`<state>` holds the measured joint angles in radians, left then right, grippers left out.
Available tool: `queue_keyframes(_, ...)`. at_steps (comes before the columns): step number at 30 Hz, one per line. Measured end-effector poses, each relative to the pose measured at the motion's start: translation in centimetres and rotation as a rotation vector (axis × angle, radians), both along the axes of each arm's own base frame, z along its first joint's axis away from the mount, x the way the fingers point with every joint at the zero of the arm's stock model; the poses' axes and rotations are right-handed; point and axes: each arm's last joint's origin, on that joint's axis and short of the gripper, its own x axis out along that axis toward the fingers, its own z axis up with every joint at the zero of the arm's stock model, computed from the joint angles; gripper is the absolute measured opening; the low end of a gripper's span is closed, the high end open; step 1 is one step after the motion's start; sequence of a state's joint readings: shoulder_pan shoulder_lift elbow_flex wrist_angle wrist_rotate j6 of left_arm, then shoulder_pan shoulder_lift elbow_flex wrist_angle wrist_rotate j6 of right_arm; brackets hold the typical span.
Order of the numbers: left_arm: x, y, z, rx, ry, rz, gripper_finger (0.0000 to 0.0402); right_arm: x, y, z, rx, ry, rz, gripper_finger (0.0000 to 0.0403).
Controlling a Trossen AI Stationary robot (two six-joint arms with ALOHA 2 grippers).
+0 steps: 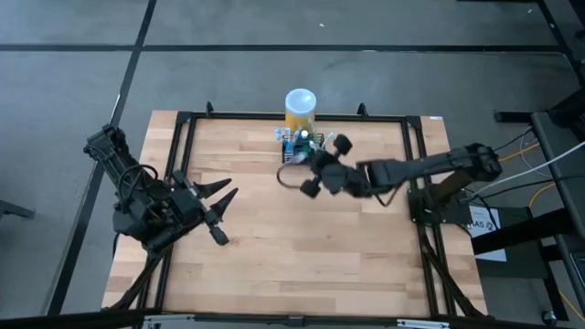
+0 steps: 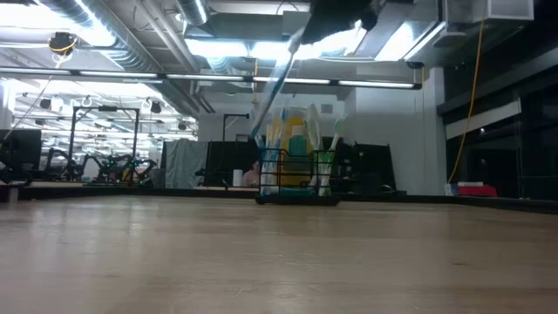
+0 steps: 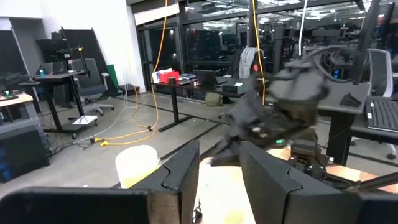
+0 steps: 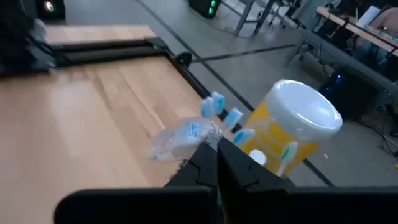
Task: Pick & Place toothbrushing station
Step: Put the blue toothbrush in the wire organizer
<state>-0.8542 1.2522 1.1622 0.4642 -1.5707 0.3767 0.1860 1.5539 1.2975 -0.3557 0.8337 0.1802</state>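
The toothbrushing station, a small black wire-mesh holder [image 1: 298, 144] [image 2: 296, 179], stands on the table near its far edge with several toothbrushes upright in it. A yellow cylinder with a white top [image 1: 301, 105] [image 4: 292, 127] stands just behind it. My right gripper [image 1: 307, 164] [image 4: 216, 155] is above the holder, shut on a pale blue toothbrush [image 2: 277, 83]. My left gripper [image 1: 219, 199] [image 3: 219, 168] is open and empty over the table's left part. My right gripper pinches the pale blue toothbrush between its two shut fingers, which hide the place of contact. The clear, blue-marked end [image 4: 183, 140] sticks out past the fingertips. The brush slants down from the gripper, its lower end [image 2: 258, 131] by the holder's top; whether it is inside, I cannot tell.
A black metal frame [image 1: 187, 137] runs round the wooden table top [image 1: 302, 247]. The middle and near part of the table top lies bare. Blue brush heads [image 4: 224, 111] stick up out of the holder beside the cylinder.
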Motion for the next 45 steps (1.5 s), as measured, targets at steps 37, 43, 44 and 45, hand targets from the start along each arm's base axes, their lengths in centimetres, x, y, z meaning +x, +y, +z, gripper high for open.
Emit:
queue_keyframes(37, -0.3, -0.3, 0.1, -0.027, -0.023, -0.017, 0.0113, 2.0, -9.0, -1.6, -0.033, 0.115, -0.02, 0.0)
queue_keyframes(43, -0.5, -0.5, 0.1, -0.033, -0.028, -0.029, 0.0113, 2.6, -9.0, -2.7, -0.018, 0.142, -0.008, 0.0)
queue_keyframes(44, -0.6, -0.5, 0.1, -0.033, -0.028, -0.03, 0.0113, 2.7, -9.0, -2.8, -0.015, 0.144, -0.004, 0.0)
queue_keyframes(45, -0.6, -0.5, 0.1, -0.033, -0.027, -0.03, 0.0113, 2.8, -9.0, -3.0, -0.011, 0.145, 0.002, 0.0)
